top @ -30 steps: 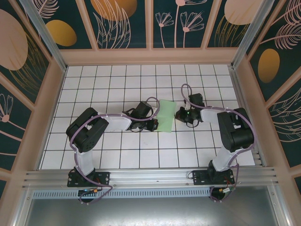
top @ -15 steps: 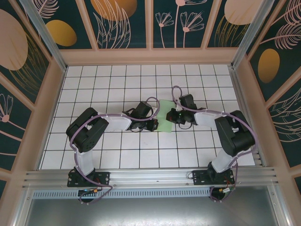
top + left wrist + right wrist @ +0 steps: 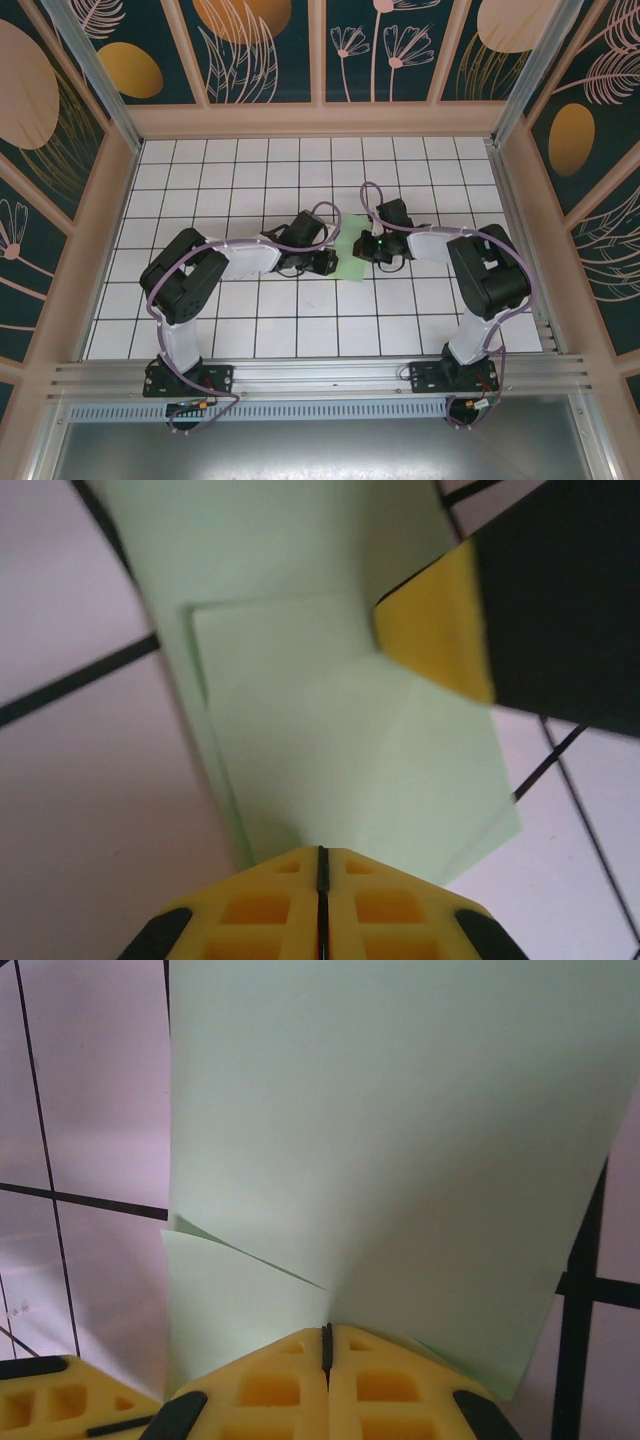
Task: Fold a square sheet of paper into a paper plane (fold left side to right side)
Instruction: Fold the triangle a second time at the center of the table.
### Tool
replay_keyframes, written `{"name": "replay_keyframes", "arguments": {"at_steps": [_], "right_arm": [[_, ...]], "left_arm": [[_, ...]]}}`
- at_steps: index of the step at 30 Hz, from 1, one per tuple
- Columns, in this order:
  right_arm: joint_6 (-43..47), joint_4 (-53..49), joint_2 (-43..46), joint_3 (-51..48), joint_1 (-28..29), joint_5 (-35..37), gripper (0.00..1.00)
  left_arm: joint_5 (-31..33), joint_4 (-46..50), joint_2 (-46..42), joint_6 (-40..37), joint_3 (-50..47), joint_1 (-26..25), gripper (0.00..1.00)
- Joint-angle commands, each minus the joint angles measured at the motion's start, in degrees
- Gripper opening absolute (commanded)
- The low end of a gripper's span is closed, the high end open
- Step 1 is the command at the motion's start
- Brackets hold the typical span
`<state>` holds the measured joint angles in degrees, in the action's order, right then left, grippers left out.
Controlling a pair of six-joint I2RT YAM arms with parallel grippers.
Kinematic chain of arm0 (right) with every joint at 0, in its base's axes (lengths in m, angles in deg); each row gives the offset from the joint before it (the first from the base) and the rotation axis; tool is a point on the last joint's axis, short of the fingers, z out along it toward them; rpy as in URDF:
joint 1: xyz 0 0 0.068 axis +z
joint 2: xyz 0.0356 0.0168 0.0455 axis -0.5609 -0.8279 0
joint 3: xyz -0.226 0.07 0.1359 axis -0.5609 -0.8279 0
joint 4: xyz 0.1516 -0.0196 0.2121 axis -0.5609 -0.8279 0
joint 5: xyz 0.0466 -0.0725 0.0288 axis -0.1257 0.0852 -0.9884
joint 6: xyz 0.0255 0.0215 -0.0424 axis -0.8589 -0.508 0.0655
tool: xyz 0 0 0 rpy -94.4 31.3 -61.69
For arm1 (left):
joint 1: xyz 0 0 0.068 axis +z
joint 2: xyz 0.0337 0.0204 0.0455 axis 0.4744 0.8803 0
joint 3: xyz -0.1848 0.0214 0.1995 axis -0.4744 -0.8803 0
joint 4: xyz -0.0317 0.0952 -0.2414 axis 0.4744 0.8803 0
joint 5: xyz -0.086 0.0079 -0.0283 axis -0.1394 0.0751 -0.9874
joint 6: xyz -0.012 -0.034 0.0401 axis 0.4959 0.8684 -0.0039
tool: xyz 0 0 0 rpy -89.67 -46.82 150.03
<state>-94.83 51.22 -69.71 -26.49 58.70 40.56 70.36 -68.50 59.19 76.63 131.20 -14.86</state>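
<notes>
Pressing the fold flat: the pale-green sheet of paper (image 3: pixel 347 240) lies partly folded at the middle of the tiled table (image 3: pixel 250 180), between the left gripper (image 3: pixel 320 855) at one edge and the right gripper (image 3: pixel 327 1332), whose pressed-together fingertips rest on the upper layer. The left gripper's fingers are slightly open, though whether paper is caught between them cannot be told. Best practice is probably to steady one side while the other rubs along the crease, keeping the layers' edges aligned.

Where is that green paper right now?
In the overhead view, the green paper lies mid-way across the tiled table, between the left hand and the right hand.
</notes>
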Motion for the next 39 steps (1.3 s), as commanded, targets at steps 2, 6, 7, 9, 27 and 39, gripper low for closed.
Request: {"name": "replay_keyframes", "arguments": {"at_steps": [2, 6, 7, 9, 27, 39], "right_arm": [[1.8, -4.7, -2.2, 0.0, 0.0, 2.1, 0.02], [1.4, -4.2, -2.2, -0.4, 0.0, 2.2, 0.01], [1.4, -4.2, -2.2, -0.4, 0.0, 2.2, 0.01], [1.3, -4.0, -2.3, -0.3, 0.1, 2.0, 0.02], [2.1, -5.3, -2.3, -0.7, 0.0, 3.3, 0.02], [2.9, -7.2, -2.7, 0.4, -0.2, 4.5, 0.01]], "left_arm": [[-6.5, -1.0, -0.5, -0.2, 3.2, 0.2, 0.10], [-9.9, -3.7, 1.7, 0.6, 3.6, 0.1, 0.10], [-10.4, -3.5, 2.5, 0.5, 4.2, 0.2, 0.09], [-11.0, -3.7, 3.9, 0.5, 5.0, 0.1, 0.09], [-4.1, -1.8, 6.9, 2.1, 2.8, 0.2, 0.08], [-2.7, -1.7, 1.9, 2.2, -5.0, 0.4, 0.08]]}}
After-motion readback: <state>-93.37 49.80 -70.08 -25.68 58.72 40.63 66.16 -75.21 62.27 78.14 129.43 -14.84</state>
